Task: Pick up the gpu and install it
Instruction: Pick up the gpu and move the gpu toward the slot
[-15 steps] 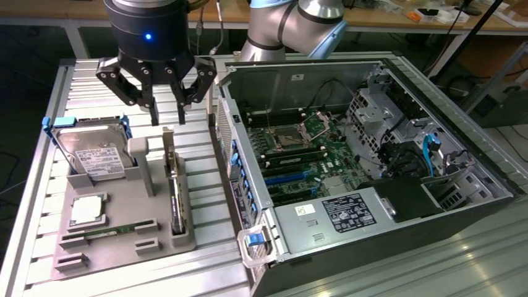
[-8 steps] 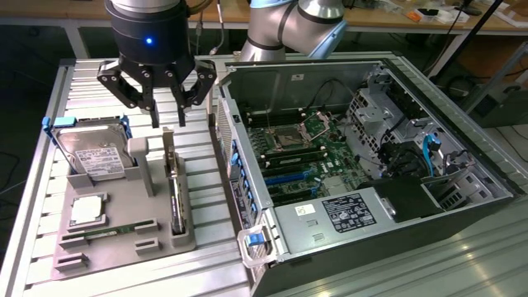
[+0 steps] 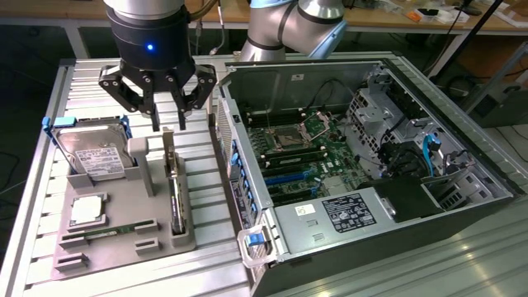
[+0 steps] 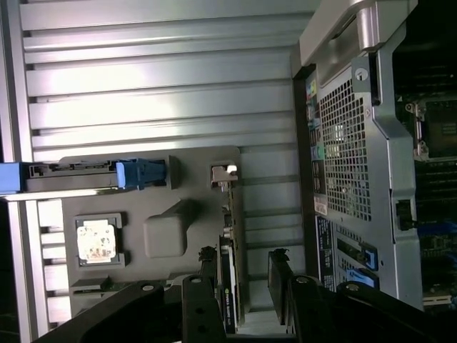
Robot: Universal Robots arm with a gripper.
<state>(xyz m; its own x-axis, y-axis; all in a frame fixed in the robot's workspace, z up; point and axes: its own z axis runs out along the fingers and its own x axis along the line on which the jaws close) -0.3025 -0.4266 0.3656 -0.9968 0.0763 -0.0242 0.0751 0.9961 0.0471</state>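
The table [image 3: 83, 80] is ribbed, shiny bare metal. On it, a matt grey plastic holder [image 3: 111, 249] carries the gpu [image 3: 175, 198], dark board with pale metal bracket, and a silvery hard drive [image 3: 86, 141] bearing a white paper label [image 3: 99, 162].

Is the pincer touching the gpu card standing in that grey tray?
Cannot tell: in the wrist view the open pincer straddles the gpu, one finger crowding its edge.

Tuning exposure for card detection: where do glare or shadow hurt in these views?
Wrist view: a glare band washes out the table slats; the gpu reads dark inside the black, open gripper. Exterior view: pale sheen on the table beside the case, gpu evenly lit.
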